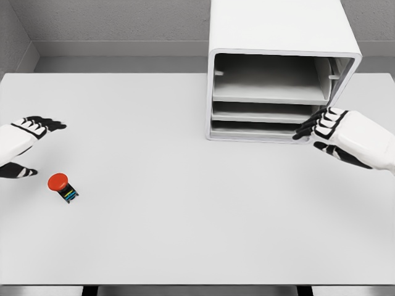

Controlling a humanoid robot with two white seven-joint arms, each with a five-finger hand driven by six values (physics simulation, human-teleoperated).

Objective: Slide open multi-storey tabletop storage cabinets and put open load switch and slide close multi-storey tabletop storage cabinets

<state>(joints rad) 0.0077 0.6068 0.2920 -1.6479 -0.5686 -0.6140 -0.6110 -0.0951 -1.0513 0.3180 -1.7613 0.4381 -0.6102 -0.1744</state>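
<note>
One red-capped load switch [62, 187] lies near the desk's [185, 216] left edge, below the relaxed, empty left hand [24, 142]. One three-level cabinet [281, 74] stands at the back edge; the right hand [333, 132], fingers [308, 128] spread, hovers in front of its lower right part.

My left hand [24, 139] comes in at the left edge, its white forearm barely showing. The black-tipped fingers [46, 123] reach out to the right, the thumb [21, 172] hangs apart below them, and the hand is spread and holds nothing. My right hand [330, 131] comes in from the right edge on a thick white forearm angled up and to the left. Its fingers [311, 126] point left, the thumb [333, 150] sits lower, and nothing is grasped.
</note>
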